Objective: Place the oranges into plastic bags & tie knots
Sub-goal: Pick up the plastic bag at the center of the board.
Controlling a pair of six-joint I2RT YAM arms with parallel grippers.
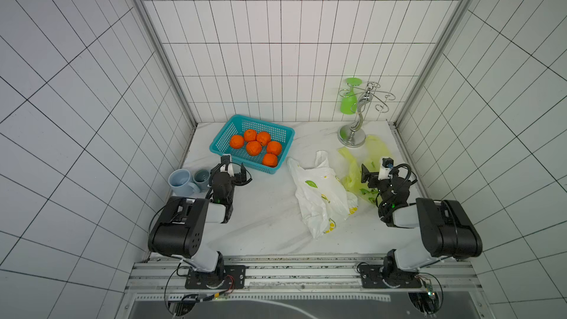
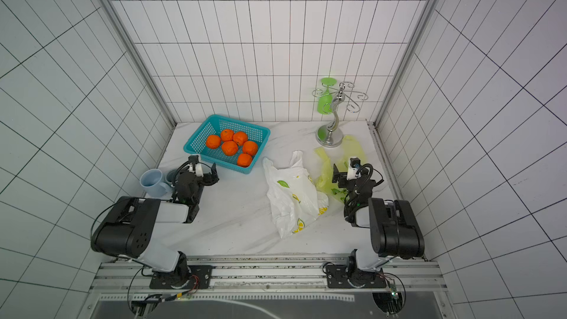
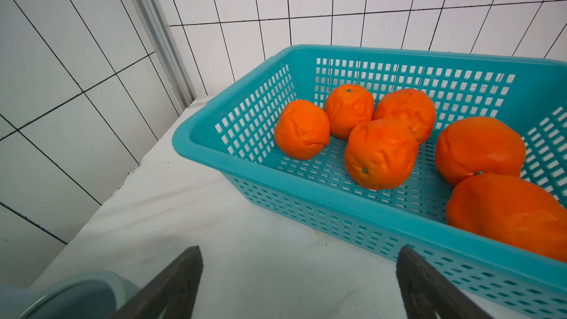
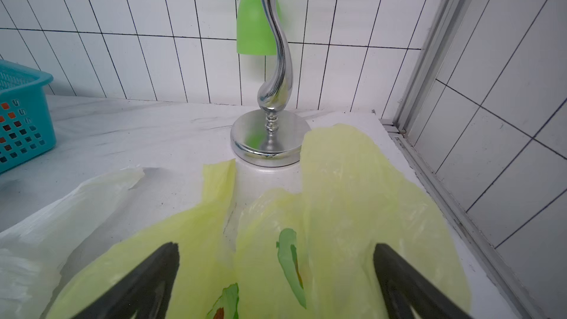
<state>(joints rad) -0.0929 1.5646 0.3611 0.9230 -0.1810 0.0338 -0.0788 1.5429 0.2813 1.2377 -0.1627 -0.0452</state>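
We find the left claw (image 1: 234, 164) with its jaws spread wide and nothing between them. In the left wrist view the left claw (image 3: 299, 256) shows bare bench (image 3: 260, 240) and part of the basket in the gap. It stands just beside the near wall of the teal basket (image 1: 270, 130), apart from it.

All six oranges (image 1: 254, 148) lie inside the basket, clustered and touching one another. Two blue-grey mugs (image 1: 190, 179) stand near the basket's near-left corner, just left of the left claw.

The right claw (image 1: 376, 165) is likewise fully spread and holds nothing. It sits well apart from the basket, to its right, over the yellow-green bag (image 1: 351, 173). In the right wrist view the yellow-green bag (image 4: 352, 194) fills the gap of the right claw (image 4: 276, 247). We cannot tell whether the fingers touch the plastic.

The white lemon-print bag (image 1: 319, 191) lies flat and crumpled between the basket and the yellow-green bag, overlapping the latter's edge. Both bags hold no fruit, and their handles lie loose and untied.

A chrome glass stand (image 1: 352, 138) stands to the right of the basket by the back wall, its base touching the yellow-green bag. A green glass (image 1: 348, 102) hangs upside down on it.
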